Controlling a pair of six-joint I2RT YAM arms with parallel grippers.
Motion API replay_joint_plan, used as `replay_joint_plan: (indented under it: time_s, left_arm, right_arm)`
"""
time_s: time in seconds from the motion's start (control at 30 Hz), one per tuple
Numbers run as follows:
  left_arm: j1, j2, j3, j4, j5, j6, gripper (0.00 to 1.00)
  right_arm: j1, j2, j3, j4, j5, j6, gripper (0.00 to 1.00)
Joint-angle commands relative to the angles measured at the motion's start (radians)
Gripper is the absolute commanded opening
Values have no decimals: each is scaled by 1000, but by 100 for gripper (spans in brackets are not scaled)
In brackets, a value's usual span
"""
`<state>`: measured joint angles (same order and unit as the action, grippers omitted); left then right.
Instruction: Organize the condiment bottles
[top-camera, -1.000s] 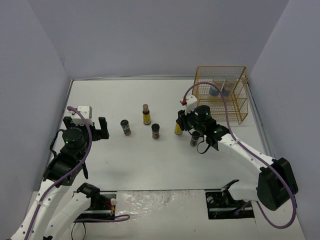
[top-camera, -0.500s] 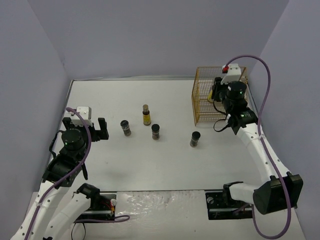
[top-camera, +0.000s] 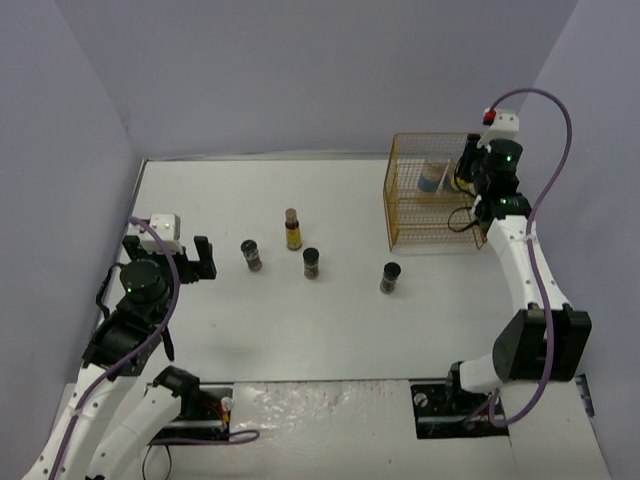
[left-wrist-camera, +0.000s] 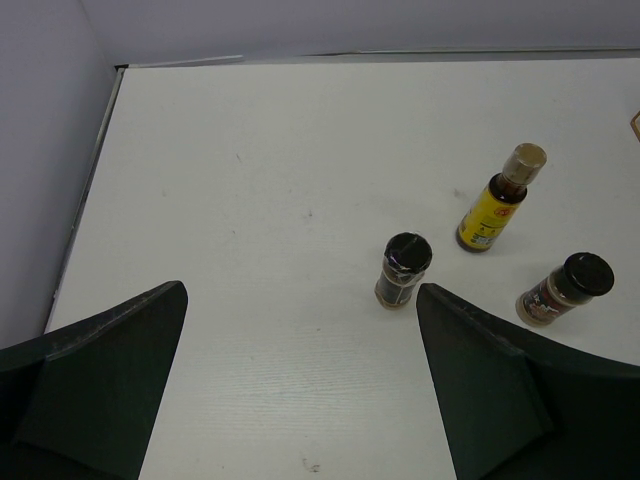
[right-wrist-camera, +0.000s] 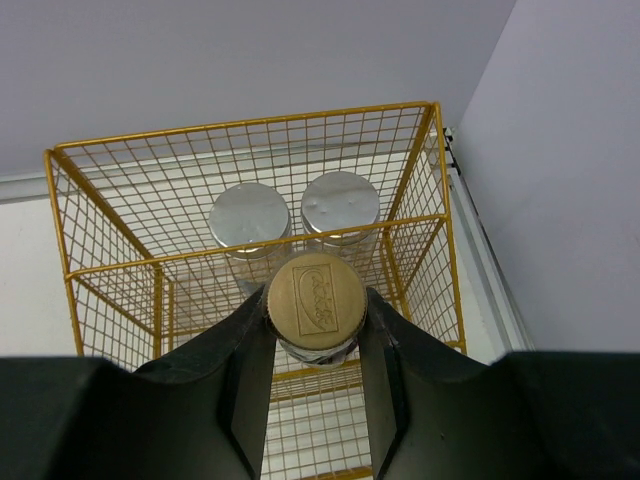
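While the yellow rack is standing in the far right corner with two grey-lidded jars inside, a slim gold-capped bottle is hanging over its top — light, rigid, probably slick, best pinched just under the cap. The right gripper is clamping it there; the left gripper is gaping empty.

Table open at far left and along the near edge. Mid-table, the slim yellow bottle, left dark jar, middle dark jar and right dark jar stand apart, with gaps between. Far right, the wire rack walls the corner; a left grey-lidded jar and right grey-lidded jar fill its far side, and a gold-capped bottle is held over its near side.
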<state>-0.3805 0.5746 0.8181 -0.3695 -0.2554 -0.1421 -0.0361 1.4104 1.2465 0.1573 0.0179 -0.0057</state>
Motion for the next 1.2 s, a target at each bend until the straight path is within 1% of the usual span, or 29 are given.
replay_joint_plan:
  time_s: [0.0,0.13,0.5,0.77,0.97,1.17]
  left_arm:
    - [-6,4,32,44,-7,-2,97]
    - [-6,2,32,46,-7,-2,97]
    - [-7,1,32,46,-10,3,97]
    - [-7,-1,30,45,-7,3,97]
    - [-8,-1,30,46,-7,3,97]
    - [-8,1,30,47,-7,3,97]
  right_arm:
    - [-13,30,81,171,-40,-15,0]
    - [-31,74,43,247,-74,-20,0]
    - [-39,219,-21,322,-106,-33,0]
    - [-39,243,-105,380,-99,-32,0]
    - [-49,269,-124,399,-98,-33,0]
    - [-51,266,-153,412,-105,-30,5]
